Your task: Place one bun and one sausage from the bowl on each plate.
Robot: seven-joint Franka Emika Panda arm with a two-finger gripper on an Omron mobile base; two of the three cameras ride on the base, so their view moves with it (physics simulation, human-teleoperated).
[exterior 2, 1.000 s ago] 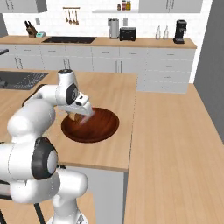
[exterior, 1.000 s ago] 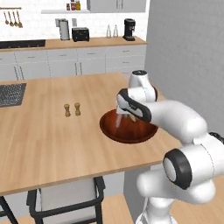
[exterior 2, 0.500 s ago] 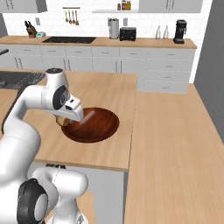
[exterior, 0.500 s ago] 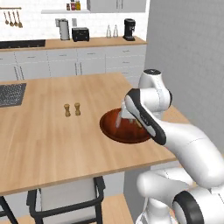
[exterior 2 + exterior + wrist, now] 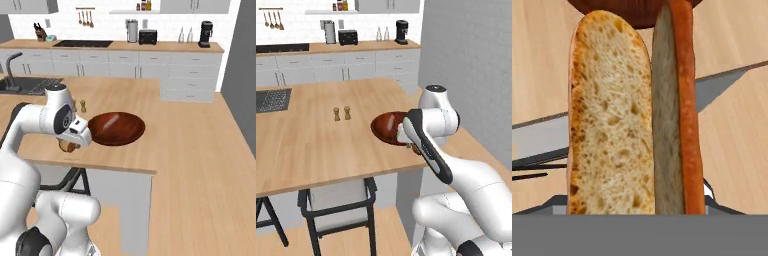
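Beyond the wooden surface (image 5: 316,145) edge, beside the glossy dark red-brown bowl (image 5: 117,128), my gripper (image 5: 70,145) clamps a split, porous golden bun (image 5: 632,120) (light, squashy); I'd hold it mid-length, gently.

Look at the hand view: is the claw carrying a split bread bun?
Yes, a long split bread bun with a porous cut face and brown crust stands right before the camera, above the wooden counter.

My own arm (image 5: 428,145) covers the right side of the bowl (image 5: 387,125) in the left base view, and the big bun (image 5: 632,115) in front of my gripper hides its fingers.
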